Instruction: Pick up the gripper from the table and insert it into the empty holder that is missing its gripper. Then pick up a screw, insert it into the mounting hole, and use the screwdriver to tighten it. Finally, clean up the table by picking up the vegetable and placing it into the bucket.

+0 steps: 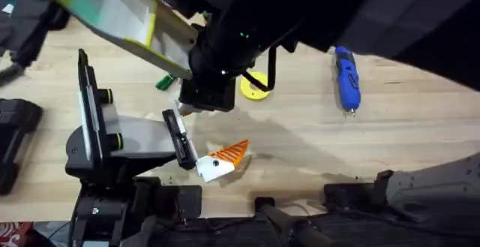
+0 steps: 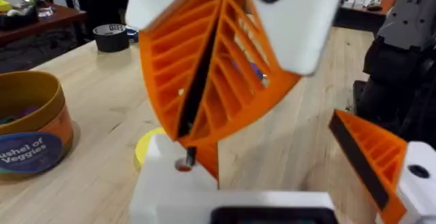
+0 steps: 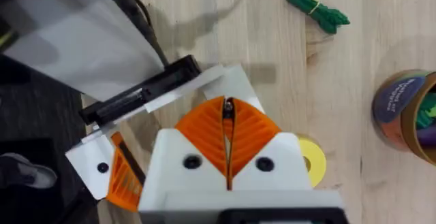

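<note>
My right gripper (image 3: 228, 115) reaches across the table, its orange ribbed fingers shut on a small dark screw (image 3: 228, 107). In the left wrist view the right gripper (image 2: 187, 149) points down with the screw (image 2: 185, 161) touching the white holder (image 2: 170, 183) at my left arm's tip. A strip of orange (image 2: 208, 159) shows just behind it; I cannot tell whether it is the loose gripper. My left gripper (image 2: 272, 176) is open, its other orange finger (image 2: 368, 159) far to the side. The blue screwdriver (image 1: 346, 78) lies at the far right. The green vegetable (image 3: 317, 6) lies on the wood, apart from the bucket (image 3: 409, 112).
A flat yellow disc (image 1: 255, 88) lies just beyond the two grippers. The bucket (image 2: 30, 129) holds toy pieces. A black tape roll (image 2: 112, 37) sits farther back. Dark equipment (image 1: 15, 138) stands at the table's left edge. Bare wood lies between the disc and the screwdriver.
</note>
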